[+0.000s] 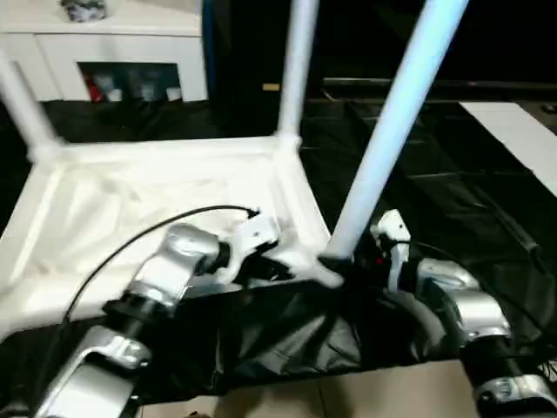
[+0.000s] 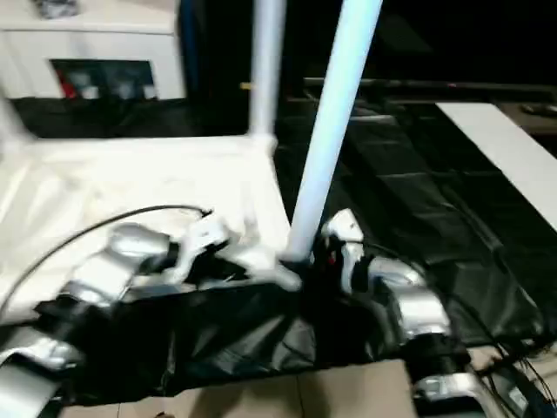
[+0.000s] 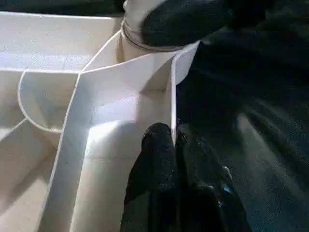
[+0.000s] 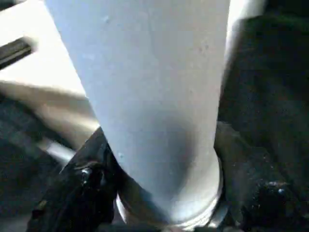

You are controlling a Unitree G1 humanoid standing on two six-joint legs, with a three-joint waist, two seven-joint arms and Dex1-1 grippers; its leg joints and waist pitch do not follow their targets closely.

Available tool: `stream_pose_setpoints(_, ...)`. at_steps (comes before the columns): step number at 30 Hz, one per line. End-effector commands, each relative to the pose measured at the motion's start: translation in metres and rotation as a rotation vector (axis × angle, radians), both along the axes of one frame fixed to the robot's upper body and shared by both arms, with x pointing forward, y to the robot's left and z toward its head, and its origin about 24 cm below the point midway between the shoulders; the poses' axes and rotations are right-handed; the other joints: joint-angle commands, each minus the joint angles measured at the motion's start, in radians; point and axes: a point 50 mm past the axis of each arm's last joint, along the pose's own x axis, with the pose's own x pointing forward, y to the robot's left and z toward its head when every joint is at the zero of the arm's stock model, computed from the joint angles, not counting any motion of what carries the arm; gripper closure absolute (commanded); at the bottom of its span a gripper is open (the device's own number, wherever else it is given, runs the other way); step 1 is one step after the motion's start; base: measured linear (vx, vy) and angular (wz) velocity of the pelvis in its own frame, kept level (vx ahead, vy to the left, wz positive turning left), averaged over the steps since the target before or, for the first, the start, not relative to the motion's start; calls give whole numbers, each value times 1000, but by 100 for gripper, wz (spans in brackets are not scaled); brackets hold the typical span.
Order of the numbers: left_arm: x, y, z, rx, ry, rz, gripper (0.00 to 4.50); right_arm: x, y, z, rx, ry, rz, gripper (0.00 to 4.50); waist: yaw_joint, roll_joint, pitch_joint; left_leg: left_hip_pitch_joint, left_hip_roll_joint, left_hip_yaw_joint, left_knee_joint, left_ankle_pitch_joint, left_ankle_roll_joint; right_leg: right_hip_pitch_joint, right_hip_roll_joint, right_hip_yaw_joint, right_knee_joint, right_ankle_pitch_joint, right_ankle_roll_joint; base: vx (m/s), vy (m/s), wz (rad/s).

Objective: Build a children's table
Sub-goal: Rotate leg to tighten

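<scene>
**Leg at the near corner socket, held by the right gripper**

Tabletop [image 1: 157, 200] of the children's table lies upside down on black sheeting [image 1: 287, 335], its ribbed underside facing up. Three tube legs are visible in the head views: one at the far left corner [image 1: 22, 104], one at the far right corner [image 1: 296, 70], and a third, the near-corner leg [image 1: 392, 131], whose foot meets the round socket [image 3: 140, 36] at the corner nearest the robot's right side. This leg's long axis runs steeply upward and leans away to the right, so it does not stand parallel to the far right leg; judged from that lean, it is probably not yet fully seated.

Right gripper [image 4: 159, 203] sits just beside the socket, on the leg's right. Its two black fingers [image 4: 82, 188] stand on either side of the leg's base, closed around the tube just above the collar. Left gripper [image 3: 174, 159] reaches in from the other side; its fingers are pressed together on the thin side wall of the tabletop, close to the same corner, pinning the top in place.

The coming move turns on the line of the leg against the axis of the socket. The right arm is the nearer one and already has the tube, so it would have to bring the leg upright and press down along the socket's axis while the left steadies the rim. A push made along the present lean could jam the leg or slide the tabletop across the sheeting.
</scene>
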Motion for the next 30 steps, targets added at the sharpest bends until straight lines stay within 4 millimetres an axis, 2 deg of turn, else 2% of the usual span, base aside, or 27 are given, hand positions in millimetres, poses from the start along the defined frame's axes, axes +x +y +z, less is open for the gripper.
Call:
stream_pose_setpoints(1, 1, -38, 7, -82, -34, 15, 450, -10, 39, -22, -21, 102, 31, 194, -3, -7, -36, 0, 7, 2, -69, -221, 2, 29, -40, 37, -87, -250, -172, 0, 0, 0)
stream_pose_setpoints(4, 0, -49, 6, -76, -44, 25, 450, -5, 54, -22, -20, 108, -44, 194, -3, -1, -38, 0, 6, 1, -70, -221, 3, 30, -40, 37, -89, -253, -158, 0, 0, 0)
stream_pose_setpoints(6, -1, -55, 5, -75, -45, 26, 450, -2, 71, -16, 18, 87, -59, 194, -9, -1, -38, -1, 4, 0, -71, -234, 0, 28, -38, 36, -91, -268, -150, 0, 0, 0)
stream_pose_setpoints(8, -2, -54, 5, -76, -44, 17, 450, 0, 73, -13, 28, 60, -54, 138, -9, -1, -39, -2, 5, 0, -71, -240, 4, 28, -39, 36, -92, -269, -148, 0, 0, 0)
stream_pose_setpoints(12, -3, -47, 4, -80, -39, 0, 450, 1, 63, -9, 47, 28, -46, 112, -13, 1, -38, -3, 6, -1, -73, -256, 13, 27, -37, 36, -93, -259, -151, 0, 0, 0)
stream_pose_setpoints(14, -4, -39, 6, -111, -28, -25, 450, -2, 51, -5, 43, 2, 40, 83, -14, -2, -39, -3, 6, 0, -73, -253, 19, 29, -36, 37, -92, -249, -153, 0, 0, 0)
stream_pose_setpoints(18, -7, -24, 9, -132, -25, -106, 450, -9, 27, 2, 7, -17, 192, 73, -10, -6, -46, -10, 4, 5, -60, -148, 67, 40, -33, 37, -74, -63, -196, 0, 0, 0)
stream_pose_setpoints(21, -9, -13, 10, -123, -13, -157, 450, -13, 11, 6, -32, -24, 289, 73, -5, -6, -47, -7, 6, 8, -55, -107, 103, 41, -35, 36, -66, 2, -231, 0, 0, 0)
stream_pose_setpoints(22, -9, -13, 10, -123, -13, -157, 450, -13, 11, 6, -32, -24, 289, 73, -3, -6, -48, -6, 6, 8, -54, -102, 105, 41, -36, 36, -65, 7, -236, 0, 0, 0)
stream_pose_setpoints(24, -11, -4, 12, -101, -10, -219, 450, -17, -2, 9, -59, -4, 393, 73, 1, -7, -48, -4, 7, 8, -53, -97, 109, 42, -34, 35, -63, 19, -245, 0, 0, 0)
stream_pose_setpoints(27, -10, 3, 13, -78, -12, -247, 450, -20, -10, 11, -75, 29, 479, 73, 0, -5, -45, -3, 11, 8, -55, -125, 108, 38, -33, 34, -64, -2, -256, 0, 0, 0)
stream_pose_setpoints(28, -10, 6, 14, -74, -10, -262, 450, -21, -12, 12, -85, 37, 508, 105, 0, -6, -45, -2, 12, 8, -55, -135, 104, 38, -35, 34, -65, -14, -257, 0, 0, 0)
stream_pose_setpoints(30, -10, 9, 16, -66, -7, -282, 450, -22, -15, 13, -94, 54, 544, 105, 0, -7, -45, -3, 12, 8, -55, -134, 95, 39, -36, 34, -63, -17, -258, 0, 0, 0)
